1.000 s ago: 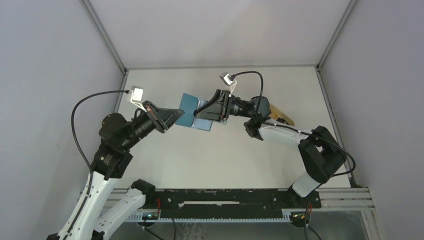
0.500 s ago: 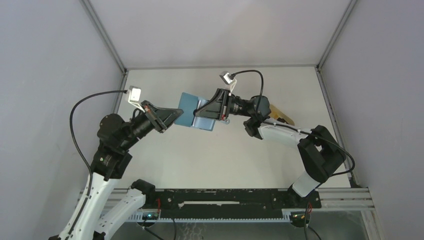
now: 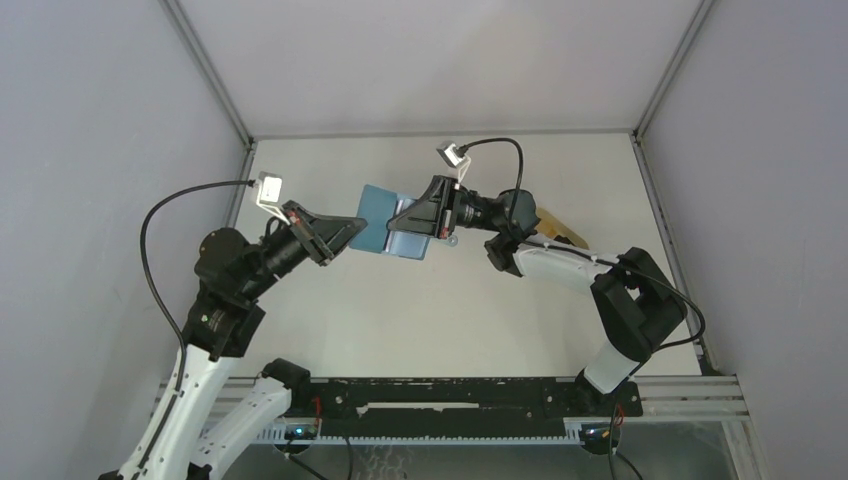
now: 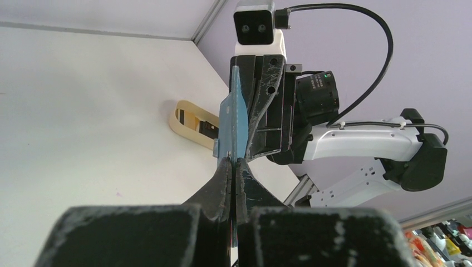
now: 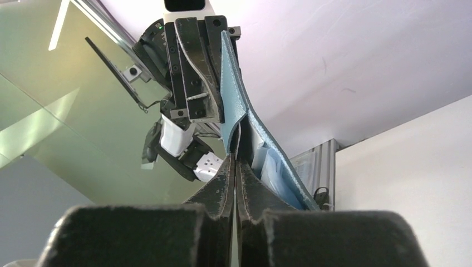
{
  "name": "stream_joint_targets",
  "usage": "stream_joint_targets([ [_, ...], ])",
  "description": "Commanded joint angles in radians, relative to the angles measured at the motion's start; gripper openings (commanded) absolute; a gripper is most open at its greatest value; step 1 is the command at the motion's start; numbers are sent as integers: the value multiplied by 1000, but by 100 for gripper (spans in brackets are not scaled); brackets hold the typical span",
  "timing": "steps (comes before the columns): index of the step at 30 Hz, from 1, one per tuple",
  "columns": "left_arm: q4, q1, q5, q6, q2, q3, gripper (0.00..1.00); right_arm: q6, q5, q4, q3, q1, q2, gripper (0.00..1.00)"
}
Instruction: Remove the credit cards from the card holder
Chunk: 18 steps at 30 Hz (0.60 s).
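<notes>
The teal-blue card holder (image 3: 378,208) hangs open in the air between both arms. My left gripper (image 3: 358,226) is shut on its left edge, and the left wrist view shows the holder (image 4: 235,119) edge-on, rising out of that gripper (image 4: 234,162). My right gripper (image 3: 396,228) reaches into the holder from the right. In the right wrist view that gripper (image 5: 235,157) has its jaws closed on a thin dark edge in the fold of the holder (image 5: 234,89), apparently a credit card. A pale tan oval tray (image 3: 563,229) lies on the table behind the right arm.
In the left wrist view the tan tray stands on the white table (image 4: 83,111) with dark things in it. Grey walls stand on three sides. A black rail (image 3: 450,405) runs along the near edge.
The right gripper's jaws have closed from half open to nearly together inside the holder. Both arms and the holder have stayed almost where they were.
</notes>
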Motion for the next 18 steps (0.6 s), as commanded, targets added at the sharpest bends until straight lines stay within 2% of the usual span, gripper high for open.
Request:
stream_joint_targets([
  [1,6,13,28,-4,-2,-27,0,6,14,55,51,12,-6,0],
  [7,-23,39,16,-2,-8,-22,0,-7,-7,32,49,9,-8,0],
  [11,-31,55,18,-3,-15,-19,17,-56,-8,-41,34,5,-30,0],
  [12,-31,57,21,-3,-18,-19,19,-74,-6,-66,31,5,-36,0],
  [14,-30,62,24,-4,-21,-21,17,-101,-4,-113,31,5,-45,0],
  [17,-19,68,32,-11,-28,-24,1,-115,-7,-141,31,5,-46,0],
  [18,-12,72,34,-13,-33,-25,0,-118,-8,-152,31,5,-45,0],
])
